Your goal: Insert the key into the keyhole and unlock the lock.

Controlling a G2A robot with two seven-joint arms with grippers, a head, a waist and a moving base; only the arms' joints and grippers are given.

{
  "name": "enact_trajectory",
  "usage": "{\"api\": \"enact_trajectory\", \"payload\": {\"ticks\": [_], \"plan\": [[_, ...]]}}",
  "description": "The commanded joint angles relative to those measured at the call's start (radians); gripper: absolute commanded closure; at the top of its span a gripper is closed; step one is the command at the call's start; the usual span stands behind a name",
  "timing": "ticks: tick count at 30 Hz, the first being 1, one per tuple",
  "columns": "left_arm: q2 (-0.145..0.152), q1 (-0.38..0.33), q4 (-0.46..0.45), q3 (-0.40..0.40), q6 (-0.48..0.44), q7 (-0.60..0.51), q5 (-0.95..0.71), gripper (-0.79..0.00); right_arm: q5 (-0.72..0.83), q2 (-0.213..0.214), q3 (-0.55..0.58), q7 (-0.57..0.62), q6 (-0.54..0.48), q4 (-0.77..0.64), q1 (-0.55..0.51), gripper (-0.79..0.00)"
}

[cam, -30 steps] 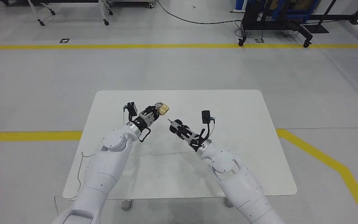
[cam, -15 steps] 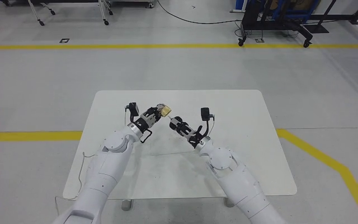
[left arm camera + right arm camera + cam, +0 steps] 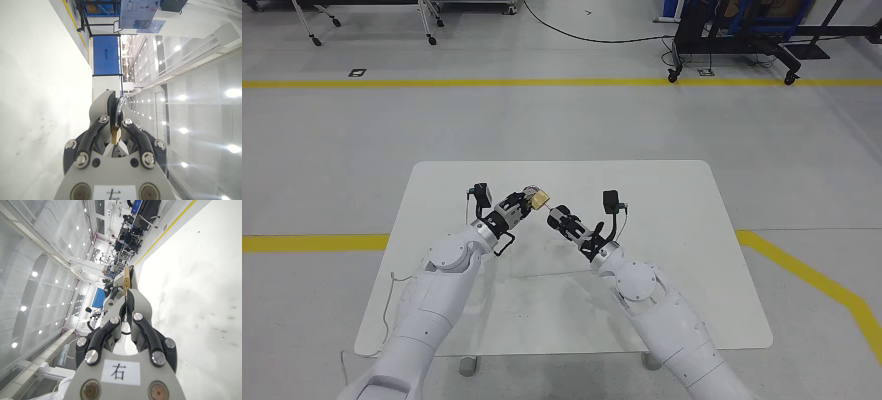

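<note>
The left gripper [image 3: 116, 100] is clamped on the brass padlock [image 3: 115, 135]. In the left wrist view the padlock is edge-on: its silver shackle [image 3: 119, 108] runs up between the black pads, and the fingers hide most of the body. The right gripper [image 3: 127, 294] is pinched on the key [image 3: 125, 299], which shows as a thin metal sliver between the pads, its shape hard to make out. In the right wrist view the key's tip meets the end of the padlock [image 3: 126, 278], but whether it has gone in cannot be told.

In the top view the two grippers face each other tip to tip above the middle of the white table [image 3: 692, 200]. The left gripper [image 3: 525, 201] holds the padlock [image 3: 535, 199] at its tip, and the right gripper [image 3: 556, 216] is just beside it. Both forearms angle inward and away from the robot, forming a shallow peak where the tips meet.
</note>
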Motion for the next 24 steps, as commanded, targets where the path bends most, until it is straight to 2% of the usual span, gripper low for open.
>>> {"api": "enact_trajectory", "payload": {"ticks": [1, 24], "plan": [[0.000, -0.001, -0.001, 0.000, -0.001, 0.002, 0.001, 0.000, 0.000, -0.001, -0.003, 0.001, 0.001, 0.001, 0.002, 0.000], [0.001, 0.004, -0.011, 0.019, -0.038, 0.009, 0.070, 0.000, -0.040, -0.004, -0.009, -0.019, 0.019, 0.007, 0.013, 0.000]]}}
